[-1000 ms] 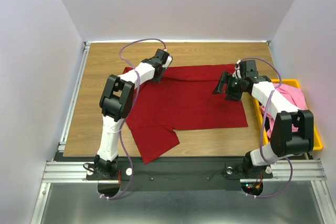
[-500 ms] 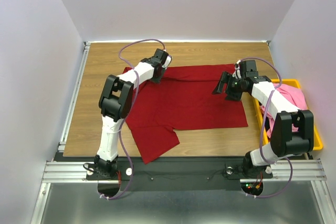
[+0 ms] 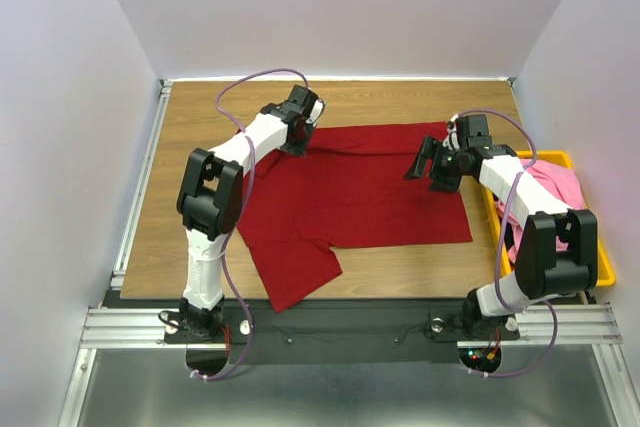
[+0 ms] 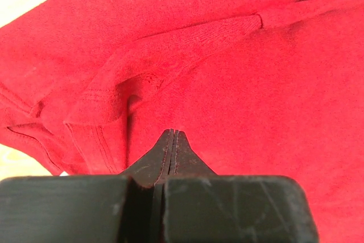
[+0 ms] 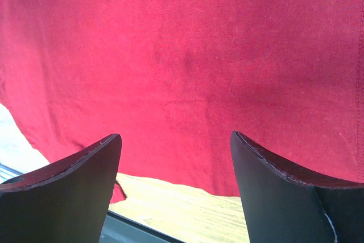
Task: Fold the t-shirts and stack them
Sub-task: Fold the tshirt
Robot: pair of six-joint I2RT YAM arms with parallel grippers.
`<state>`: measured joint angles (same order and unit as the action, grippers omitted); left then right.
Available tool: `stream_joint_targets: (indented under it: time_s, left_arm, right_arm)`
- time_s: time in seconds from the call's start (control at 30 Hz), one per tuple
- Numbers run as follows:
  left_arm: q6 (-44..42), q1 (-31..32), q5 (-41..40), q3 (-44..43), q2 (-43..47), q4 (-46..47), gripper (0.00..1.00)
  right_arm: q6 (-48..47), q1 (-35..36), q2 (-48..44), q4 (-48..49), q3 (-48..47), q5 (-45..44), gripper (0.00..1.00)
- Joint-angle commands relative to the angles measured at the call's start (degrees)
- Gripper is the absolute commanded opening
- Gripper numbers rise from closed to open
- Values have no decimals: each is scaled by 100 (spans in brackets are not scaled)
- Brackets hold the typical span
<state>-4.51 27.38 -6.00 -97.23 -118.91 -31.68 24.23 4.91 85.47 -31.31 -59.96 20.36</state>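
The left arm (image 3: 203, 267) and right arm (image 3: 497, 175) share white links, black joints, black jaws and looping purple cables.

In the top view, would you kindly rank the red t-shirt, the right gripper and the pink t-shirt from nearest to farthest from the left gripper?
1. The red t-shirt, just beneath the left gripper.
2. The right gripper, over the shirt's right side.
3. The pink t-shirt, in the yellow bin, far right.
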Motion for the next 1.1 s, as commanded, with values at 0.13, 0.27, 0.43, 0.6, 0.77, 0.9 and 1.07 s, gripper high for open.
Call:
stream_joint_targets:
  time_s: [0.13,0.27,0.43,0.6,0.77,0.9,1.07]
  left_arm:
    - [-84,40,-709,-111,98,320,36]
    - [-304,40,-806,-445,-298,382,37]
    - [-454,13,-850,-735,-650,391,37]
    - [-480,-48,-833,-736,-765,391,36]
    - [-489,-127,-850,-631,-809,443,36]
    - [-498,-136,-798,-613,-835,435,36]
    - [-507,-154,-675,-604,-818,400,31]
  right_arm:
    - [29,19,-154,81,11,38,83]
    - [38,19,-171,72,11,30,83]
    - [47,10,-206,72,29,3,83]
    - [47,19,-198,72,38,-23,83]
    - [38,10,-162,72,-6,-15,83]
    - [38,19,-136,72,-24,12,83]
    - [38,19,-127,72,-42,12,83]
